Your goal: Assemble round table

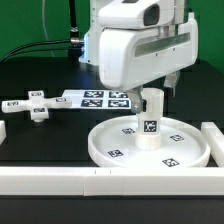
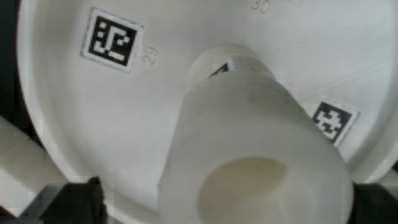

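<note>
Now | end effector [image 1: 151,93] fully open, holding nothing, above upright leg [image 1: 149,120] | leg mid-disc [image 1: 195,150], rim clear all round

My large rimmed round disc of white plastic [image 1: 120,148] looks smooth with a faint sheen; the short white plastic cylindrical leg [image 1: 149,122] matches it. Beneath lies a matt black tabletop [image 1: 40,135].

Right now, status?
End effector open above the leg. Leg upright on the round disc. Cross-shaped foot loose, off to exterior view's left. Nothing blocking.
</note>
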Controlling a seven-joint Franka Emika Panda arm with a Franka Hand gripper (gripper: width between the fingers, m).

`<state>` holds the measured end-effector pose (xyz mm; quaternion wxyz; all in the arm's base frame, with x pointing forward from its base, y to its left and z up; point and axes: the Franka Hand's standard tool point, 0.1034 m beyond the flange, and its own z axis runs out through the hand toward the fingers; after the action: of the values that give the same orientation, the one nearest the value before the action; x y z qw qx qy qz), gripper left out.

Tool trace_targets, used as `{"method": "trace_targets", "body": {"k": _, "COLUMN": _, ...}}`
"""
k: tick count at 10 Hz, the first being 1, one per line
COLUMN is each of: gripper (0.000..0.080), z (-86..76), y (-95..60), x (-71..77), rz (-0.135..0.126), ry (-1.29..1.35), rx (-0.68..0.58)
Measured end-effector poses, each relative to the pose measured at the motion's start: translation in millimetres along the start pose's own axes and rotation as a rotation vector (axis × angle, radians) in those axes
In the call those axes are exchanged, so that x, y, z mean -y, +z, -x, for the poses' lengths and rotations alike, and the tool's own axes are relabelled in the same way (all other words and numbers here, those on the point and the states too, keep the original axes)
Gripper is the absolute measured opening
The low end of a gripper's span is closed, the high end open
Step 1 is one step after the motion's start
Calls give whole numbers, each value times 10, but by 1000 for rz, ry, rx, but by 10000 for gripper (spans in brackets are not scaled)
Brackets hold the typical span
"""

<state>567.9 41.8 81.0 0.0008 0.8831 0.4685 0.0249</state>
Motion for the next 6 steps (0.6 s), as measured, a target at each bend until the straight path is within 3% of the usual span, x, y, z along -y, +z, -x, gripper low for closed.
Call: {"method": "trace_targets", "body": {"k": 6, "gripper": 649, "z": 37, "y": 39, "x": 37, "rz": 4, "ry": -388, "rx": 28}}
